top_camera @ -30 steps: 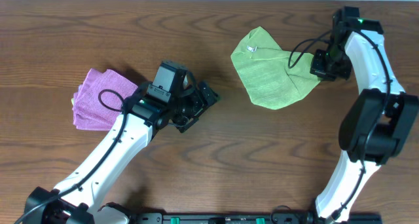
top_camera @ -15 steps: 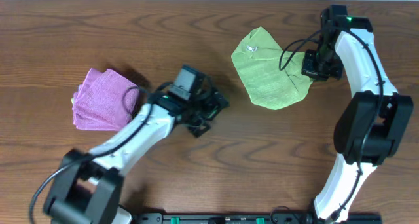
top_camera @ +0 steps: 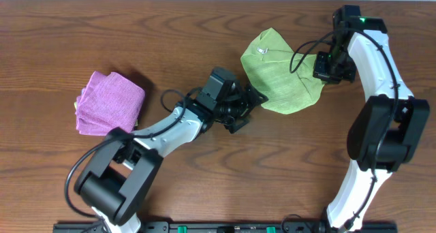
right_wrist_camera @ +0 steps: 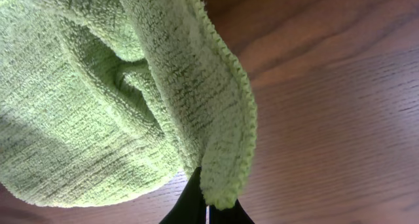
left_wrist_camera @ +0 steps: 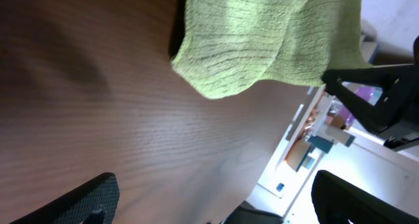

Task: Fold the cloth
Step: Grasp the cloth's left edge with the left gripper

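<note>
One thin lime-green ribbed fabric cloth [top_camera: 281, 82] lies rumpled, we see, right of centre on the brown wooden table [top_camera: 204, 28]. The right gripper [top_camera: 320, 74] pinches its right edge; the left gripper [top_camera: 249, 110], jaws spread wide and empty, sits just beside its lower-left edge.

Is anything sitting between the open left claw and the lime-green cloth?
Nothing visible does. In the left wrist view, only bare table lies between the open left claw and the near edge of the cloth. The purple cloth sits back beside the arm, away from that path. The right claw is shut on the cloth's opposite edge.
</note>
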